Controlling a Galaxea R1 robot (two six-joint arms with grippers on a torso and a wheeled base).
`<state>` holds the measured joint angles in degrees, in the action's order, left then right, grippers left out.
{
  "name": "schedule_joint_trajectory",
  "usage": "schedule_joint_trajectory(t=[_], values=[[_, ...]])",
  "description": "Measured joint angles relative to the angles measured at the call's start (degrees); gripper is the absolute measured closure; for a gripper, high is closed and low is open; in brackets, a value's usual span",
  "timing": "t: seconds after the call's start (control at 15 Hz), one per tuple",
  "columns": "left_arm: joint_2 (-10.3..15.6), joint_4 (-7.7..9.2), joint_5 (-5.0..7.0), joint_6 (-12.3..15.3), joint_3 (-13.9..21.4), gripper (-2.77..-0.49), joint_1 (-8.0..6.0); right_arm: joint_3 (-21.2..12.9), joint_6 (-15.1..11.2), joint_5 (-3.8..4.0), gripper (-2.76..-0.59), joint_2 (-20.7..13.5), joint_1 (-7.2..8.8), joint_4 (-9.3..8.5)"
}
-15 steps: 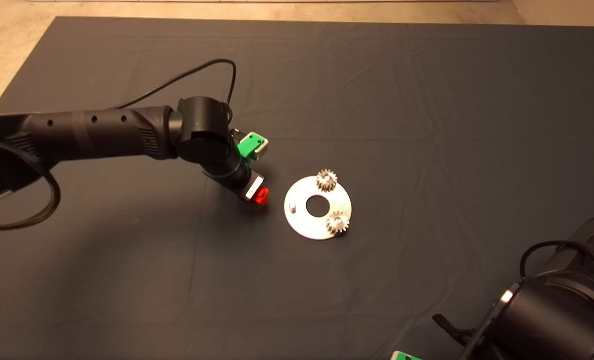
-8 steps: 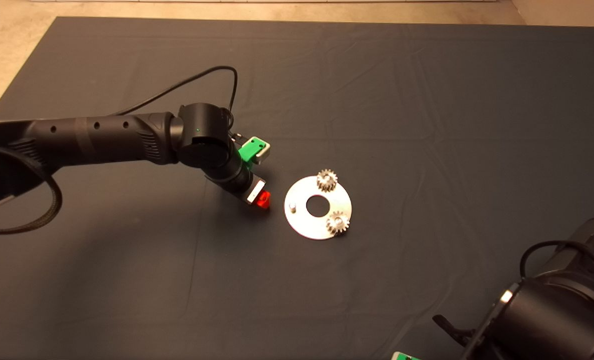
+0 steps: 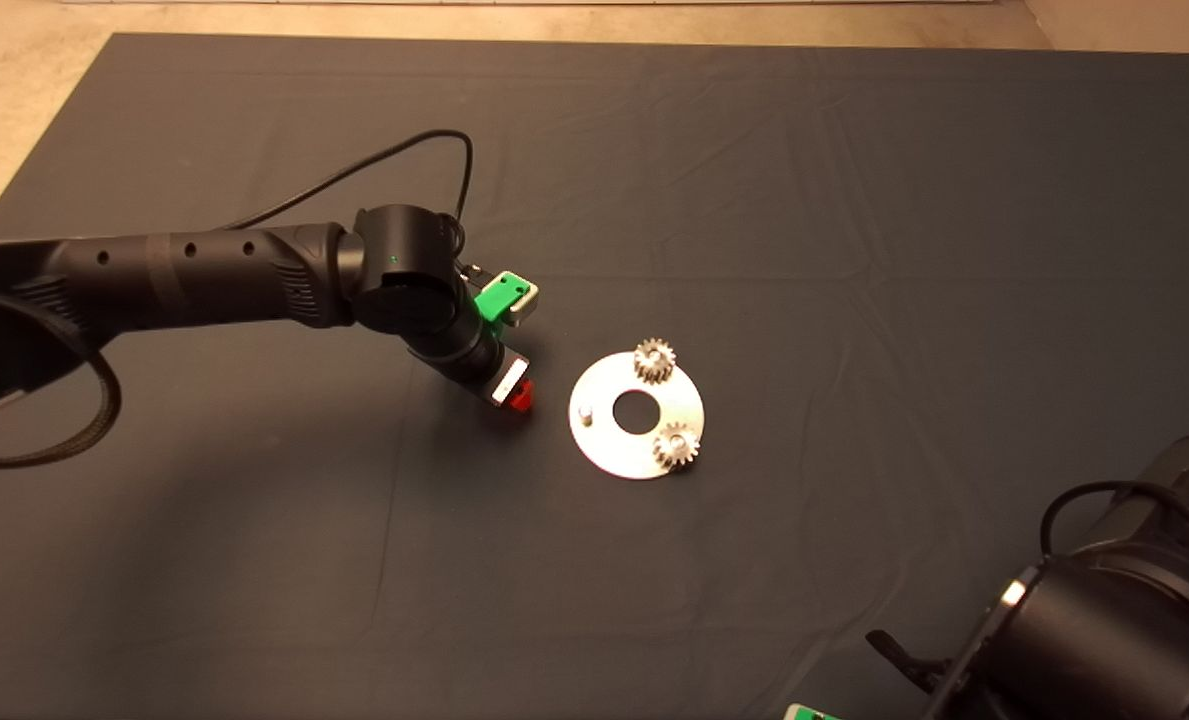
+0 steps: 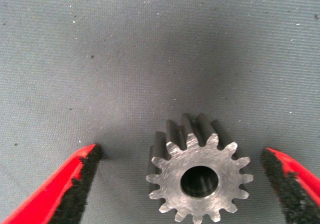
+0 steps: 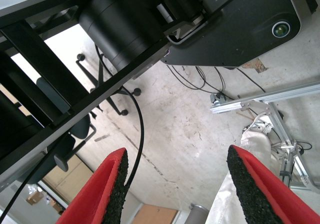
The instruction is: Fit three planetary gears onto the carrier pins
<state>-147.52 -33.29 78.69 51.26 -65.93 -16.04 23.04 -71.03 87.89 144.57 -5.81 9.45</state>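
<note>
Silver teeth of the third gear (image 4: 199, 175) are seen lying flat on the dark mat (image 3: 754, 200), between the wide-open fingers of the left gripper (image 4: 182, 184); nothing is held yet. Two gears (image 3: 655, 360) (image 3: 675, 445) are already set on the disc (image 3: 604, 445), so one bare pin (image 3: 585, 412) is left, probably for this gear. The right gripper (image 5: 175, 189) is parked open, off the mat. No writing can be read.

No readable text, label, brand, number or sign shows in any of the views. A small white tag on the left arm's wrist (image 3: 510, 380) bears nothing that can be made out.
</note>
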Motion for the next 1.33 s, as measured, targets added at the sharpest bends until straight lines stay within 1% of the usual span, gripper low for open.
schedule_joint_trajectory(t=[0.13,0.2,0.4,0.47,0.53,0.67,0.73,0.8,0.87,1.07,1.33], values=[[0.0,0.00,0.00,0.0,0.0,-2.22,-0.02,0.0,0.0,0.00,-1.44,0.0,-0.02,0.00],[0.0,0.00,-0.05,-0.1,0.0,-2.12,-0.02,0.0,0.0,-0.02,-1.44,0.0,-0.01,0.00],[-0.2,0.06,0.00,-0.1,0.0,-2.11,-0.29,0.0,0.0,-0.02,-1.44,0.1,-0.01,0.00],[-0.3,0.09,0.09,-0.1,0.3,-2.08,-0.46,0.0,0.0,0.00,-1.44,0.1,-0.02,0.00],[-0.3,0.13,0.16,-0.1,0.6,-1.95,-0.67,0.0,0.0,-0.02,-1.44,0.1,-0.02,0.00],[-0.3,0.16,0.39,-0.1,1.3,-1.93,-1.75,0.0,0.0,-0.05,-1.44,0.1,-0.02,0.00],[-0.3,0.13,0.72,-0.1,1.4,-1.93,-2.25,0.0,0.0,0.00,-1.44,0.1,-0.02,0.00],[-0.3,0.13,1.29,-0.1,1.4,-1.90,-2.58,0.0,0.0,-0.01,-1.44,0.1,-0.02,0.00],[-0.3,0.11,1.40,-0.1,1.4,-1.79,-2.58,0.0,0.0,-0.02,-1.44,0.1,-0.02,0.00],[-0.3,0.16,1.84,-0.1,1.4,-1.79,-2.56,0.0,0.0,-0.02,-1.44,0.1,-0.02,0.00],[-0.2,0.20,1.82,0.0,1.4,-1.79,-2.56,0.0,0.0,-0.02,-1.44,0.4,-0.02,-0.02]])
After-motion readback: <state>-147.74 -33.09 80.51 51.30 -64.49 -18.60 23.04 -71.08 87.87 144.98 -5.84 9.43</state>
